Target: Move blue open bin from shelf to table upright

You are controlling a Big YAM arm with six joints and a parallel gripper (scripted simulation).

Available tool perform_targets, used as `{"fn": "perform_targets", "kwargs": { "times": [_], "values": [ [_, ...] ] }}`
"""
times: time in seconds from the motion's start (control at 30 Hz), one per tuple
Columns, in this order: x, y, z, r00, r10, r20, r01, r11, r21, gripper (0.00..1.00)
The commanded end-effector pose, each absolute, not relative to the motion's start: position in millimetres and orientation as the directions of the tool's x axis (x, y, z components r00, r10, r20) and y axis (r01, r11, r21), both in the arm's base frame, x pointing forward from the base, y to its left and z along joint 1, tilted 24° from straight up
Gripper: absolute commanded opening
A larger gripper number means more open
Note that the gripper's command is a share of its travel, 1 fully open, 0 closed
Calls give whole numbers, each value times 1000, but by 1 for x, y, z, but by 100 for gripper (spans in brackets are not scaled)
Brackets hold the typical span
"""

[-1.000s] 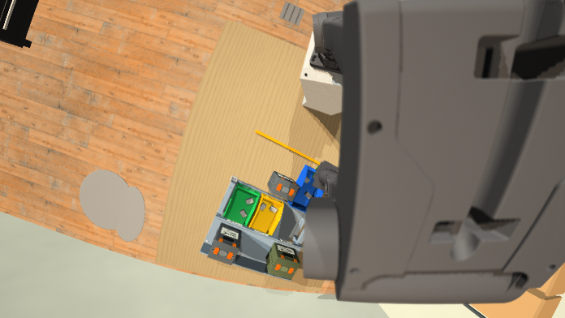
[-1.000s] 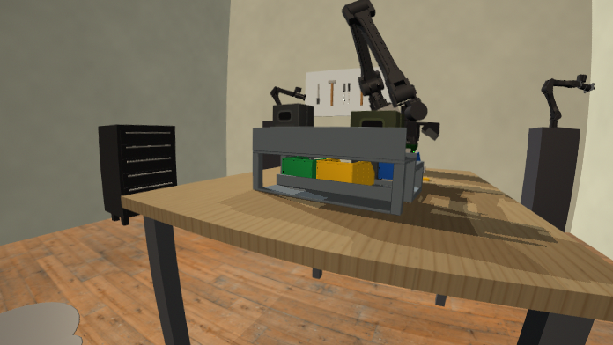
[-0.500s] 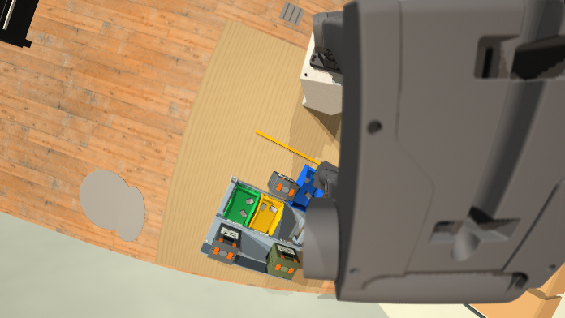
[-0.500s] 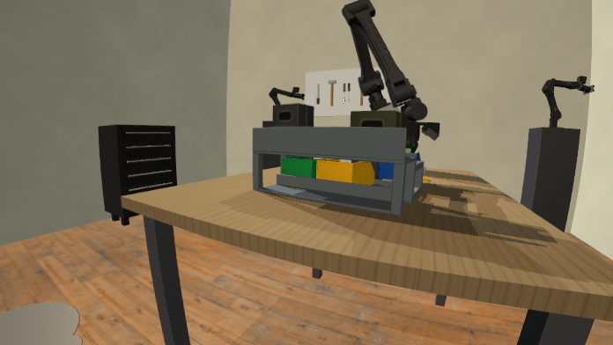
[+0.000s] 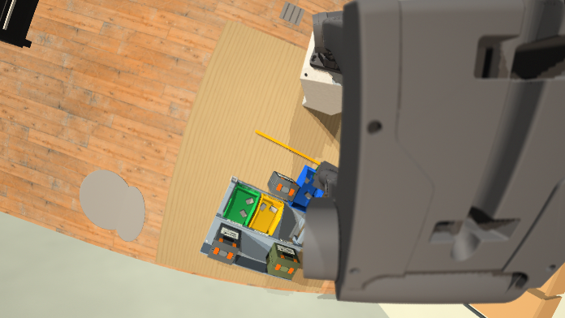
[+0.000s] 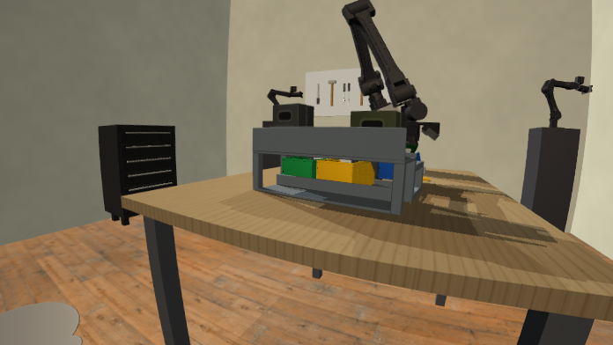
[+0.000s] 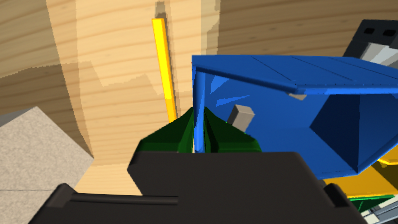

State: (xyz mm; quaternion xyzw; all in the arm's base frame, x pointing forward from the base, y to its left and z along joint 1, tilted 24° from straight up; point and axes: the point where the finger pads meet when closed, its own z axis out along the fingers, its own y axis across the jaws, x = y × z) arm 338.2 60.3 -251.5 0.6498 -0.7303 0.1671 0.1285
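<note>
On my far left in the top view a black drawer cabinet stands on the plank floor, and a grey patch lies on the boards nearer the table. On the table stands the grey shelf. In its lower tier a green bin sits touching a yellow bin, each with small grey parts inside. A grey case and an olive case rest on its top board, and another grey case stands beside the bins. A thin yellow rod lies on the wood beyond.

To the right of the yellow bin is the blue open bin, at the shelf's end and tilted in my wrist view, with a grey block inside it. My pincer is nearly closed, its green fingers pinching the bin's thin near wall, one pad inside and one outside.

On the far right of the exterior view, another small arm stands on a dark pedestal.
</note>
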Motion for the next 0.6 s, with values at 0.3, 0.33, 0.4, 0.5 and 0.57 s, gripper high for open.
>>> {"fn": "perform_targets", "kwargs": {
  "times": [0.3,0.33,0.4,0.5,0.57],
  "values": [
    [339,69,-254,-104,-911,399,-993,73,-90,0],
    [338,68,-256,-100,-910,402,-994,72,-85,0],
    [338,68,-258,-97,-910,402,-994,69,-83,0],
    [344,70,-255,-99,-913,396,-993,66,-96,0],
    [344,69,-256,-101,-912,397,-993,69,-94,0]
  ]
}}
